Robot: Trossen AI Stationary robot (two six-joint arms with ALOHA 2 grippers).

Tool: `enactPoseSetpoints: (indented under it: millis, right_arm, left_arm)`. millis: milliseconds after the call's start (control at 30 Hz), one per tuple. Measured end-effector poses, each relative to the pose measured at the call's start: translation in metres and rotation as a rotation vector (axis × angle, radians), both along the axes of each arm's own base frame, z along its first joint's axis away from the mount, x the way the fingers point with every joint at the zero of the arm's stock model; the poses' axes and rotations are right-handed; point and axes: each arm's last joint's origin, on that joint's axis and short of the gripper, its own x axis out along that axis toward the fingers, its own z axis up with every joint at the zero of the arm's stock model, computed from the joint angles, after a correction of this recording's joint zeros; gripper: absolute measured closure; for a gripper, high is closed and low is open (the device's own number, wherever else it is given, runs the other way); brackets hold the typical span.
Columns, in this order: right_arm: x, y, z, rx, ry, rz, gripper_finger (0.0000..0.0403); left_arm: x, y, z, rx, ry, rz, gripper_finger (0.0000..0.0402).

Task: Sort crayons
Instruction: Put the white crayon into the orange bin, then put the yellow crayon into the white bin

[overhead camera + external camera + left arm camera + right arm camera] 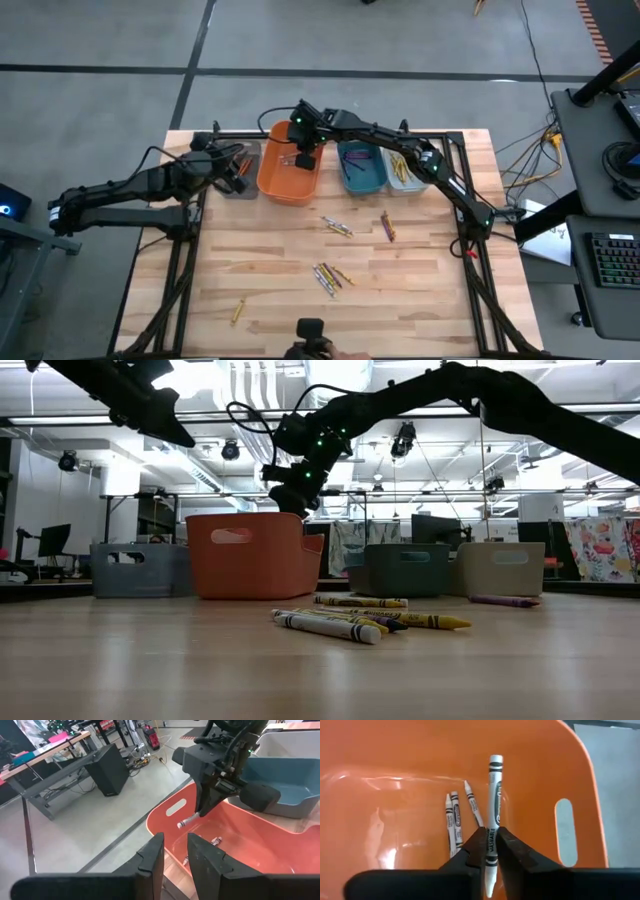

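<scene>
The right hand (491, 851) was clamped on a white crayon (493, 805) near its lower end, above the orange bin (580, 765); below lay three more. Light, stiff, waxy and brittle, it wanted a gentle mid-shaft grip. The left hand (172, 851), slightly apart and empty, waited beside.

A dark arm reaches in from the upper right, and its gripper (296, 503) hangs just above the rim of the orange bin (250, 555); the fingers themselves are too dark to read against the ceiling clutter. Directly below the jaws sits that bin, with a grey bin (135, 569) off to one side of it and a darker bin (405, 568) and a pale bin (500, 567) to the other. Well below and nearer the camera than the jaws, a cluster of crayons (350, 622) lies on the wooden table (320, 670), white, yellow and purple ones touching. A lone purple crayon (505, 600) lies apart. A second arm (130, 395) crosses the upper left corner.
</scene>
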Motion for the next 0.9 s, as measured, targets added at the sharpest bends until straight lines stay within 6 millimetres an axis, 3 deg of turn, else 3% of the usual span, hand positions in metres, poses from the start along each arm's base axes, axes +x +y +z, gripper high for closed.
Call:
enactPoseSetpoints:
  millis: [267,500,667,900]
  right_arm:
    - [0.000,0.000,0.001,0.007,-0.007,-0.012,0.0289]
    - [-0.006,0.009,0.018,0.023,-0.006,-0.016,0.0262]
    - [-0.016,0.029,0.036,0.074,0.041,-0.025,0.0268]
    - [-0.040,0.072,0.067,0.157,0.176,-0.016,0.0283]
  left_arm:
    - [0.000,0.000,0.000,-0.007,-0.006,0.003,0.0333]
    - [0.000,-0.001,-0.002,-0.065,-0.034,-0.013,0.0333]
    - [0.004,-0.005,-0.004,-0.206,-0.112,-0.121,0.0333]
    - [0.015,-0.019,-0.013,-0.472,-0.166,-0.265,0.0333]
